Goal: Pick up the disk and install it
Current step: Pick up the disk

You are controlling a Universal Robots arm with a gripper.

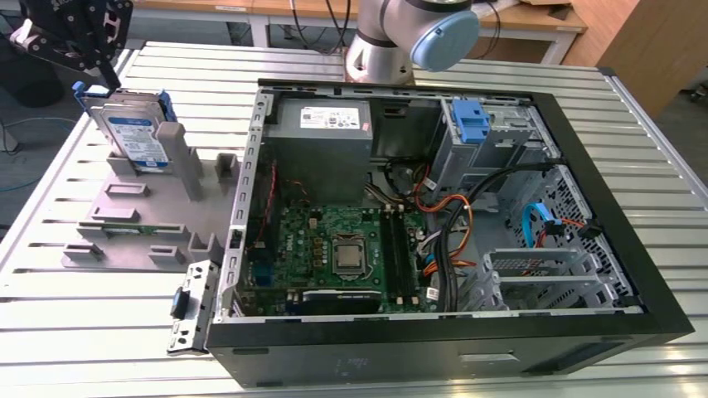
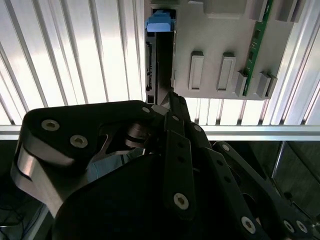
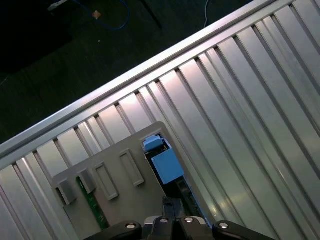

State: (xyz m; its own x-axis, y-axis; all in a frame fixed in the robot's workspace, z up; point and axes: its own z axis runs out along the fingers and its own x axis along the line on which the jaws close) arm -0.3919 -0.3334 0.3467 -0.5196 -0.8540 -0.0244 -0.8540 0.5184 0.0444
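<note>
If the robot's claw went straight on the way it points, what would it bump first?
Probably the top edge of the flat silver-grey metal disk in its blue plastic bracket, standing upright in the grey holder under the black gripper, though depth is hard to judge.

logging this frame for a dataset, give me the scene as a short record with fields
disk: standing on edge in the grey holder, framed by a blue bracket
pincer: at the disk's top edge, at the exterior view's left; contact not clear
computer case: open, lying on its side, at the exterior view's right
inside case: motherboard, power supply, blue latch
install status: disk not yet in the case
surface: slatted metal table
</note>
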